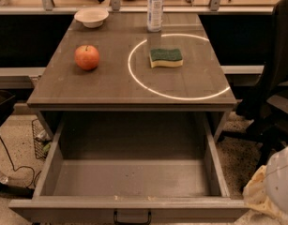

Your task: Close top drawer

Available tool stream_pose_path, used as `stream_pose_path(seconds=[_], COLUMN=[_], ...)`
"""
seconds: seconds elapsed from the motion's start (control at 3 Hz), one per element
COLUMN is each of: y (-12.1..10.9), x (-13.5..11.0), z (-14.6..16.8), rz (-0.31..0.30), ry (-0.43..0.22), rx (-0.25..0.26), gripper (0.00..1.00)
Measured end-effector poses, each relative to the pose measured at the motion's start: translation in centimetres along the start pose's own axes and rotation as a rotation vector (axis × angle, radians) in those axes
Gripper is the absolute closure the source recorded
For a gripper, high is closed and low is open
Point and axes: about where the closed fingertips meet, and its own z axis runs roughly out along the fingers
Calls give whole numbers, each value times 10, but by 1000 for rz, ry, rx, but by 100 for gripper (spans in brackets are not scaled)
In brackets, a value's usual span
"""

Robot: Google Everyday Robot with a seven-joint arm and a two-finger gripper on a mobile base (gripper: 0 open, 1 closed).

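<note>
At the far left edge a dark object [0, 109] is poking into view, cut off and too dim to identify. Below it a black cable [12, 165] is trailing across the speckled floor [17, 130], and a wire basket [39, 139] is sitting half hidden beside the table leg.

A grey-brown wooden table [110, 83] is filling the middle of the view. Near its back left corner a white bowl [91, 17] is resting, and in front of it a red apple [87, 57] is standing upright. Under the table top, the top drawer [134, 203] is hanging pulled far out toward the camera, its inside open to view. Its front panel is running along the bottom edge of the picture, and its dark metal pull handle [132, 217] is showing only partly, cut off by that edge.

Right of centre, a clear plastic bottle [155, 8] is standing at the back, its cap cropped. A bright ring of light [129, 64] is lying on the table top, enclosing a green-and-yellow sponge [166, 57].

A dark office chair [275, 78] is standing at the right, mostly in shadow. In the bottom right corner the gripper [263, 193] is appearing only as a white rounded shell with a pale yellowish part, well apart from the handle and cut by the frame; whether it is spread or closed is impossible to make out.
</note>
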Motion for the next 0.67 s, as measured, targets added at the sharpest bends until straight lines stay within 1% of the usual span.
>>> stream_pose_path(seconds=[0.33, 0.67], y=[25, 42], x=[-6, -7], z=[30, 67], rz=[-41, -82], ry=[15, 59], rx=[-31, -66], gripper=[100, 100])
